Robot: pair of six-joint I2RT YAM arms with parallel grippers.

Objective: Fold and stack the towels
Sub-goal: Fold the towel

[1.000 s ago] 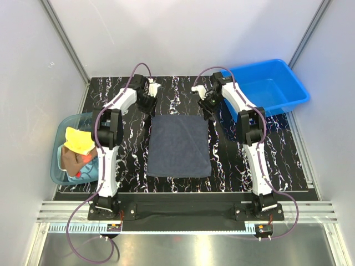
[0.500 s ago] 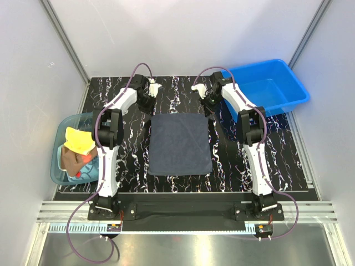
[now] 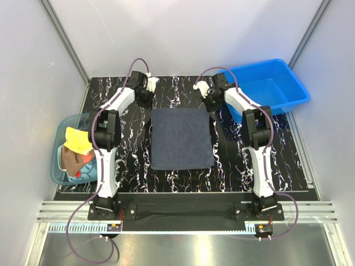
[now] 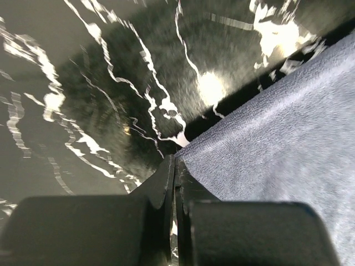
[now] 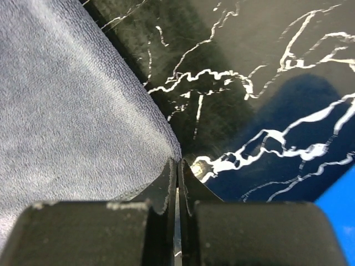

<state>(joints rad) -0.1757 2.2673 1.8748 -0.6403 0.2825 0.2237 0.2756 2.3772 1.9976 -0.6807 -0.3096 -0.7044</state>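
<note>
On the worktop [image 3: 233, 166], the slate-blue towel [image 3: 182, 138] is pinched at its far corners by the left tool [image 4: 173, 165] and the right tool [image 5: 178, 166]. Both corners should be lifted evenly.

Matt napped cloth towel [image 3: 182, 138], glossy marbled table [image 3: 233, 160]

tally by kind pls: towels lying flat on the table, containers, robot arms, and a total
dark slate-blue towel laid flat: 1
containers (rigid blue plastic bin, translucent teal tub): 2
robot arms (left arm, right arm): 2
total: 5
bunched cloths in the tub: too heaped to count
</note>
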